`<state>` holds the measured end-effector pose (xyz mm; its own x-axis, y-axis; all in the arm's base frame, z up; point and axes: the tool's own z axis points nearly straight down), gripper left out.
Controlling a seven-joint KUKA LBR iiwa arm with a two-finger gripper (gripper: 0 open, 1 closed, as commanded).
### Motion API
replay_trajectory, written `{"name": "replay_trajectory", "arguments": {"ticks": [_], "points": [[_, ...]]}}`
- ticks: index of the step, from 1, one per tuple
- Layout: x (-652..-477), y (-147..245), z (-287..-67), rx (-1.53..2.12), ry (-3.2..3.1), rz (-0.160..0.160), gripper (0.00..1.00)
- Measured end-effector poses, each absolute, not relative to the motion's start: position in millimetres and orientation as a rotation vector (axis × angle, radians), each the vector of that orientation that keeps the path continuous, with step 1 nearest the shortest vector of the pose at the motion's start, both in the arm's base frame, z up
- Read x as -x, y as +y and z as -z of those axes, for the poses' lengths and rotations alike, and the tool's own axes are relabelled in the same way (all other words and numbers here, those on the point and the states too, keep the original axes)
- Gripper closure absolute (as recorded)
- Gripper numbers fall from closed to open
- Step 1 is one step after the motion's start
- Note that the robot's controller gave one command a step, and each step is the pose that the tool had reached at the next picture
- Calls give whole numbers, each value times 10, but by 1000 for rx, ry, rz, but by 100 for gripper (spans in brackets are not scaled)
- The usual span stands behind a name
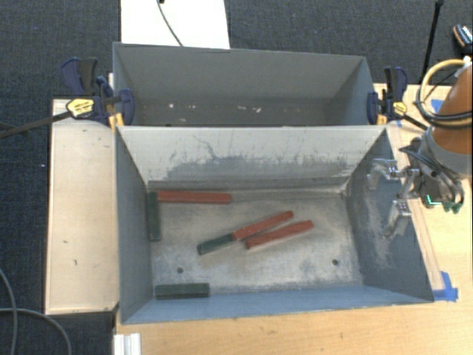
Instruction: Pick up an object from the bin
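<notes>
My gripper (pixel 390 198) hangs over the bin's right sloping wall, open, with nothing between its fingers. Nearest to it on the bin floor lies a red stick (pixel 279 234), slanted, about a hand's width to its left. Right beside that one lies a longer slanted stick (pixel 244 233), red at its upper right end and dark green at its lower left end. The two touch or nearly touch along their length.
A red stick (pixel 194 197) lies along the back wall at the left. A dark green stick (pixel 153 217) lies along the left wall, and another dark green stick (pixel 182 291) lies at the front left corner. The arm comes in from the right.
</notes>
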<state>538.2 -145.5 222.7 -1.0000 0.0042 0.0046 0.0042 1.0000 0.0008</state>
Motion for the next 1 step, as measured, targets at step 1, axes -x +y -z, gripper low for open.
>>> {"name": "replay_trajectory", "arguments": {"ticks": [1], "points": [[-5900,-835,-1230,-275,-3127,5,0]]}}
